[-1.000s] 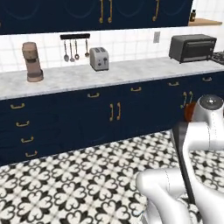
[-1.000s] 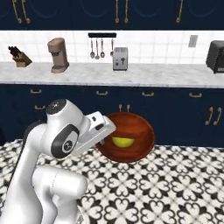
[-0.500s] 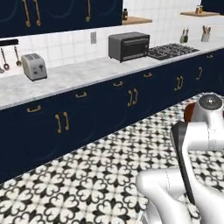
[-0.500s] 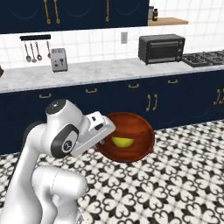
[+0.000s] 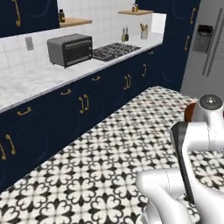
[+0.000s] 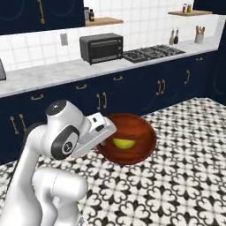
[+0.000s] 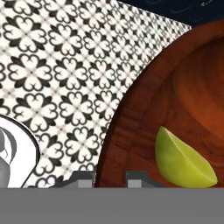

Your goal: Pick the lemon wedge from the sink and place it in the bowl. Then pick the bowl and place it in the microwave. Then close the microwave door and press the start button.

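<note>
The bowl (image 7: 175, 100) looks like glossy reddish wood with grain, and the lemon wedge (image 7: 183, 162) is smooth and waxy.

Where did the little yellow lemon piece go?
The lemon wedge lies inside the reddish-brown bowl, which the tool carries above the patterned floor, in front of the navy cabinets.

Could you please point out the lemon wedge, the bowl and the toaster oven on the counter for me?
lemon wedge (image 7: 183, 164): hand view, middle of its flesh.
bowl (image 6: 140, 130): right base view, inner wall.
toaster oven (image 6: 101, 47): right base view, glass door.
</note>
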Robot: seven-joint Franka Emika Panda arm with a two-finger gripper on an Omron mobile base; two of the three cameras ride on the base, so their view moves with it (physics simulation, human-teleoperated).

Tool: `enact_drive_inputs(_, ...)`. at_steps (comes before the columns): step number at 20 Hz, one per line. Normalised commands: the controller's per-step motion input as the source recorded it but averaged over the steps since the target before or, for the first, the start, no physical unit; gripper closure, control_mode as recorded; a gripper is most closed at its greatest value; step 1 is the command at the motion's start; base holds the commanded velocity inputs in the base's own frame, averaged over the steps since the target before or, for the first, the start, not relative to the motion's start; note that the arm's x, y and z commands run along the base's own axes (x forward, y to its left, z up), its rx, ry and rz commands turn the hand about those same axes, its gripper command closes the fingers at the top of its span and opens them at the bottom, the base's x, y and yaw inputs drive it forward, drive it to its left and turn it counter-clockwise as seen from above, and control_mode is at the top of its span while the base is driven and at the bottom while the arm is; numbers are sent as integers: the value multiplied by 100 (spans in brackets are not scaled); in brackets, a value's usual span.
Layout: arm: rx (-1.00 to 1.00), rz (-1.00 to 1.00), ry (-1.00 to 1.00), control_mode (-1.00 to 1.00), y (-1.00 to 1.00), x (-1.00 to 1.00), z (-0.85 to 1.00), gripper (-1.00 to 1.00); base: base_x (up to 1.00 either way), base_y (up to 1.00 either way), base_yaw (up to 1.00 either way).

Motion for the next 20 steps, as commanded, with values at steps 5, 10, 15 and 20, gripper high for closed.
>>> enact_drive_inputs(5, 0, 0, 0, 100, 0, 0, 0, 100, 53, -35, -47)
enact_drive_inputs(10, 0, 0, 0, 100, 0, 0, 0, 100, 55, -43, -45)
enact_drive_inputs(15, 0, 0, 0, 100, 0, 0, 0, 100, 61, -63, -41)
enact_drive_inputs(20, 0, 0, 0, 100, 0, 0, 0, 100, 67, -63, -40)
